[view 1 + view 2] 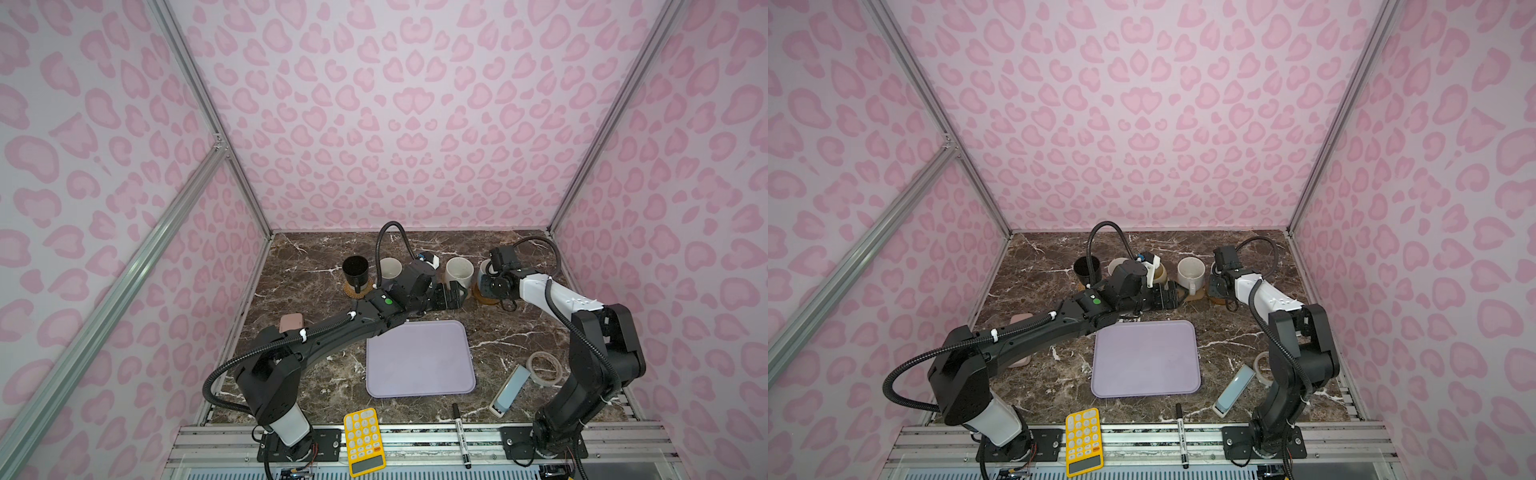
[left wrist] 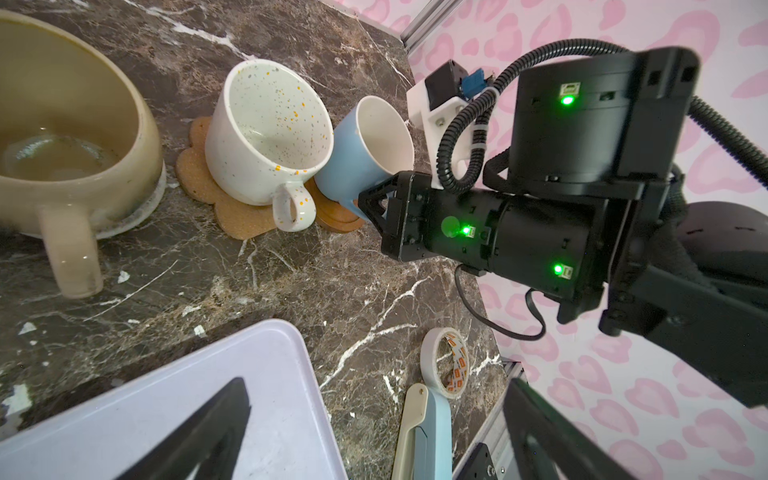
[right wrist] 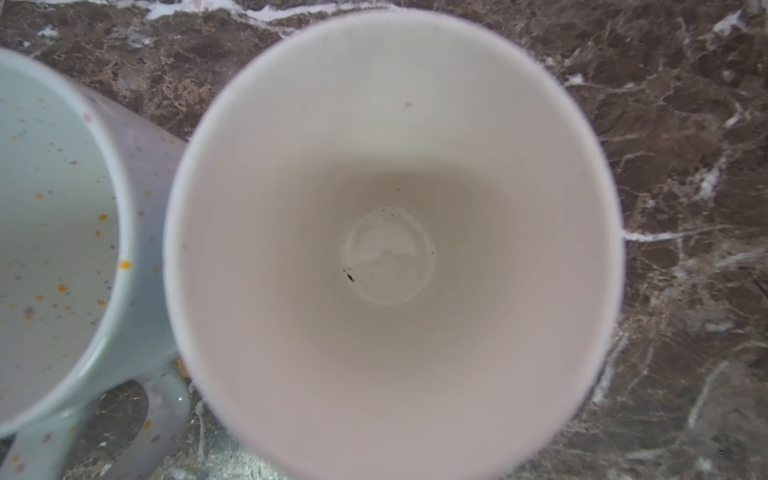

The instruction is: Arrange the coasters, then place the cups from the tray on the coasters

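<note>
Light blue cup (image 2: pixel 349 153), far right
Right gripper (image 2: pixel 372 203) clenched on it over the wooden disc (image 2: pixel 336 218), rim beside the speckled cup (image 2: pixel 266 133); left gripper (image 1: pixel 454 296) splayed over bare marble past the far edge of the tray (image 1: pixel 419 361)

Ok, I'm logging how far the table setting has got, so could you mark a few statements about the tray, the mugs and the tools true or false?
1. The tray holds no mugs. True.
2. The speckled white mug sits directly on the tray. False: it stands on the tan flower coaster.
3. The black mug stands on a woven coaster. True.
4. The left tool is shut. False: its jaws stand open, holding nothing.
5. The right tool is closed on the light blue mug. True.
</note>
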You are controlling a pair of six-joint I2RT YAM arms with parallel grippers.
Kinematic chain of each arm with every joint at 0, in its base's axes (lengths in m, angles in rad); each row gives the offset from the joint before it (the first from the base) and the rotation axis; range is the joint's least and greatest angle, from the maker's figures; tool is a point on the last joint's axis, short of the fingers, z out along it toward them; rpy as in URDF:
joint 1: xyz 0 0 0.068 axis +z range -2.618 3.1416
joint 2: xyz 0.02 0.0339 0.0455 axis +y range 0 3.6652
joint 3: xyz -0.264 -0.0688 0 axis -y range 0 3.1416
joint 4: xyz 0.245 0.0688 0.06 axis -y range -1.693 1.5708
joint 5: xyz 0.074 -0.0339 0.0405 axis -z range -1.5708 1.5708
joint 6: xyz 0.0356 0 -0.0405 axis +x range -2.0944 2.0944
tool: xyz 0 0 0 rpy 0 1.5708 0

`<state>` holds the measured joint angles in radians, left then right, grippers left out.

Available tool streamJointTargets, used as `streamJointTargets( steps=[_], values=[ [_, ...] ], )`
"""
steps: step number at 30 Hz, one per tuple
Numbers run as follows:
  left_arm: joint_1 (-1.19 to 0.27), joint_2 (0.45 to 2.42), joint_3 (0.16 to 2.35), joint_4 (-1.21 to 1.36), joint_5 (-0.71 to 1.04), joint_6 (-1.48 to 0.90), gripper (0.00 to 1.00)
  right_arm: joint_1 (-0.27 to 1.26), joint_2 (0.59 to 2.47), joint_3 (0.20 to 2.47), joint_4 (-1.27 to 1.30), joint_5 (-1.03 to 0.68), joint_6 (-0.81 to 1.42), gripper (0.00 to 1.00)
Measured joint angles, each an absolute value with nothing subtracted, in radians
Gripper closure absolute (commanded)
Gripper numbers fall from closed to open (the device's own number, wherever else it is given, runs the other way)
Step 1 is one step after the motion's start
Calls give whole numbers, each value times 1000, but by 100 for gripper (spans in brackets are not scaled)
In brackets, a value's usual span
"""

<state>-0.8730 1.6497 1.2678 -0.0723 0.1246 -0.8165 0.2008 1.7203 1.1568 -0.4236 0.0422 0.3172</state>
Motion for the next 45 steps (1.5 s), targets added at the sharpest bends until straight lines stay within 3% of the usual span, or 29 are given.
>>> streamJointTargets(
  steps=[13,20,34,35,36,38,45],
  values=[
    [-879,1651,1268,-49,139,-822,3,188,1682,1122,-434,33,303,100],
    [-884,1650,1266,-49,138,-822,3,185,1687,1126,-439,27,292,91],
    [-886,1548,1168,-30,102,-830,3,183,1654,1118,-462,30,293,49],
    [-886,1522,1146,-28,92,-829,3,183,1634,1111,-461,31,294,44],
    [-886,1492,1123,-27,73,-824,3,184,1606,1097,-459,33,297,27],
    [-885,1422,1073,-31,31,-805,3,190,1534,1059,-452,44,304,3],
    [-794,1111,905,-114,-236,-686,4,210,1239,899,-397,86,307,3]
  ],
)
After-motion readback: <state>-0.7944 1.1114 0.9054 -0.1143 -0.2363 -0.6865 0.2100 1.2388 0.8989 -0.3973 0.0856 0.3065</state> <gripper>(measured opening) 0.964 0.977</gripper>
